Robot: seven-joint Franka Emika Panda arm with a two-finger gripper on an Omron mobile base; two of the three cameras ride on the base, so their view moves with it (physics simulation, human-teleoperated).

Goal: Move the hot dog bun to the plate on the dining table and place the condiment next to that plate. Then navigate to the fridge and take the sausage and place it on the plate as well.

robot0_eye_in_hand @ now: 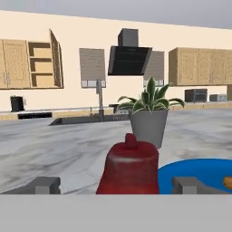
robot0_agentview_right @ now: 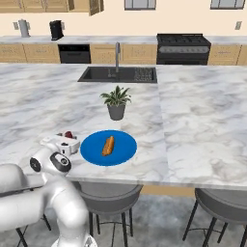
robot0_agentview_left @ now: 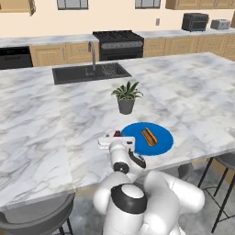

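The gripper [robot0_eye_in_hand: 116, 185] sits low over the near edge of the dining table [robot0_agentview_left: 41, 124], level with the tabletop. Its jaws stand wide: in the hand view the 2 fingertips [robot0_eye_in_hand: 44, 185] rise well apart at either side of the condiment [robot0_eye_in_hand: 128, 165], with a gap showing between each tip and the bottle, so neither pad touches it. The condiment stands upright on the table between them, its narrow top pointing up. In the base views the gripper [robot0_agentview_left: 115, 139] covers most of the bottle, and just its dark red top [robot0_agentview_left: 117, 133] peeks out.

The plate [robot0_agentview_left: 163, 142] lies flat on the table just beside the condiment, on the side nearer the table's middle; the 2 are close, and whether they touch cannot be told. The bun [robot0_agentview_left: 149, 137] lies on the plate, near its centre, split side up, wholly inside the rim. In the right base view the bun [robot0_agentview_right: 108, 145] reads the same, lengthwise across the blue.

Beyond the plate, a plant [robot0_agentview_left: 126, 97] in a grey pot stands upright on the table, apart from the plate's far rim. Farther beyond the plate, the dark sink [robot0_agentview_left: 89, 72] with its faucet [robot0_agentview_left: 92, 54] is set into the tabletop. Past the table, the back wall carries a black stove [robot0_agentview_left: 118, 42] among wooden cabinets [robot0_agentview_left: 48, 54], with a toaster oven [robot0_agentview_left: 195, 21] on the counter.
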